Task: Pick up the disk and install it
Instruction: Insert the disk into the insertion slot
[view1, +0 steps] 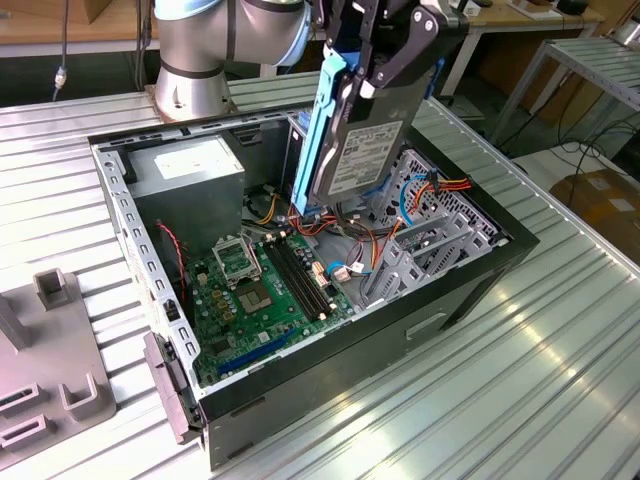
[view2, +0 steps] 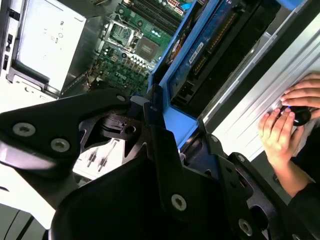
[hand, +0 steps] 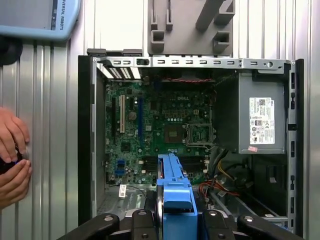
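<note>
The gripper (view1: 378, 68) is clamped tight on the disk (view1: 362, 140), black fingers pressed against its two faces near the upper end. In both wrist views the linkage closes in on the drive's edge from either side.

We see the disk up in the air, standing on edge and tilted a little, label facing the exterior camera. A blue rail (view1: 326, 130) runs down the long edge on the exterior view's left. The lower end hangs over the open computer case (view1: 400, 345), above the bundle of cables (view1: 452, 185), between the motherboard (view1: 255, 290) and the drive cage (view1: 440, 230). We cannot tell whether it has dipped below the rim.

In the first wrist view we look straight down the blue edge of the disk (hand: 174, 192) into the case, green board beneath it, power supply box (hand: 260, 120) off to one side.

Out from there, the arm (view1: 200, 50) rises behind the case on the ribbed metal table (view1: 520, 380). A grey fixture (view1: 60, 370) sits on the table at the exterior view's left, well apart from the case. A person's hands (view2: 280, 125) rest on the table beside the case, cupped around a small dark object.
</note>
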